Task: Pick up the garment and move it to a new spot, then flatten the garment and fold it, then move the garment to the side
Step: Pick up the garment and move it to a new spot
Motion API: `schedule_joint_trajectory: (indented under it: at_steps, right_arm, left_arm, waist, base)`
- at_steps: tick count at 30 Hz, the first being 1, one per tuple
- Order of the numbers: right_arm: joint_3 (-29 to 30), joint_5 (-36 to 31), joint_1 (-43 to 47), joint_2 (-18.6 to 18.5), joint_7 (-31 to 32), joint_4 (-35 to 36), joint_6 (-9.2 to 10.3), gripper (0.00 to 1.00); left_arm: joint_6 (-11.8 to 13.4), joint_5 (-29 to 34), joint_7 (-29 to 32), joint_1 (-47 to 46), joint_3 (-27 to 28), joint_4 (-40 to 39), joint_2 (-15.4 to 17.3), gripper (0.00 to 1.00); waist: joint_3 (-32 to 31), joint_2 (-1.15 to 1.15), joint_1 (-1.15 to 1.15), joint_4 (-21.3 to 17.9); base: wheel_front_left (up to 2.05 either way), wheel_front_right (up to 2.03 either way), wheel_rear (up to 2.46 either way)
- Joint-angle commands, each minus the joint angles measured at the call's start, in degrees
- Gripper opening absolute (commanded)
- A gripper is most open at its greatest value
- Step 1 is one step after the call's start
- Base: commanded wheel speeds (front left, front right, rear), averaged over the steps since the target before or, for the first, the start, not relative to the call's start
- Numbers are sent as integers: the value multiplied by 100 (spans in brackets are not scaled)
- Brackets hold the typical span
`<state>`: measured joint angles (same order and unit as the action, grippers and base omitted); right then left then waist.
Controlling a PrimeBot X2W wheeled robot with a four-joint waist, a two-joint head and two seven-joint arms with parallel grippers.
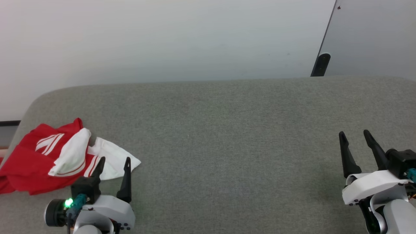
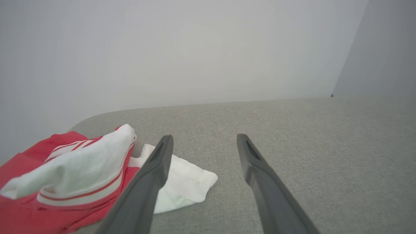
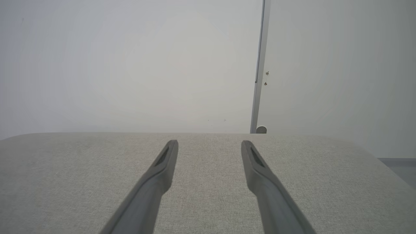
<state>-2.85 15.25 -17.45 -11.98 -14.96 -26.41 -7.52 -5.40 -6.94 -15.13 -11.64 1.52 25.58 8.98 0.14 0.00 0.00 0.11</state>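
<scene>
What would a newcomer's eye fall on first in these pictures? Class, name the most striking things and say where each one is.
The crumpled red and white garment stands out first, bunched at the left end of the grey surface. Next comes the left gripper, open by the garment's white corner. The right gripper is open far off at the right, over bare grey fabric.

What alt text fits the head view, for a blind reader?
A crumpled red and white garment lies at the left end of a grey fabric surface. The open left gripper points at its near edge; the open right gripper is at the far right.
</scene>
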Motion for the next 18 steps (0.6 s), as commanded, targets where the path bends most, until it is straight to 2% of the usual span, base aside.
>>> schedule_joint_trajectory:
  at_steps: [1,8,18]
  right_arm:
    - [32,18,52,-9,-30,21,6,100]
    - [23,64,84,-22,-30,57,6,100]
    - [-233,80,86,-96,-31,116,6,100]
  left_arm:
    - [-27,27,-3,-50,5,35,-20,100]
    - [-50,-48,-3,-95,35,59,-113,100]
    - [74,-18,-3,-23,88,-7,-245,100]
  waist:
    - [10,0,0,32]
    - [32,0,0,336]
    - [132,0,0,1380]
  base:
    - [0,0,0]
    - [0,0,0]
    - [0,0,0]
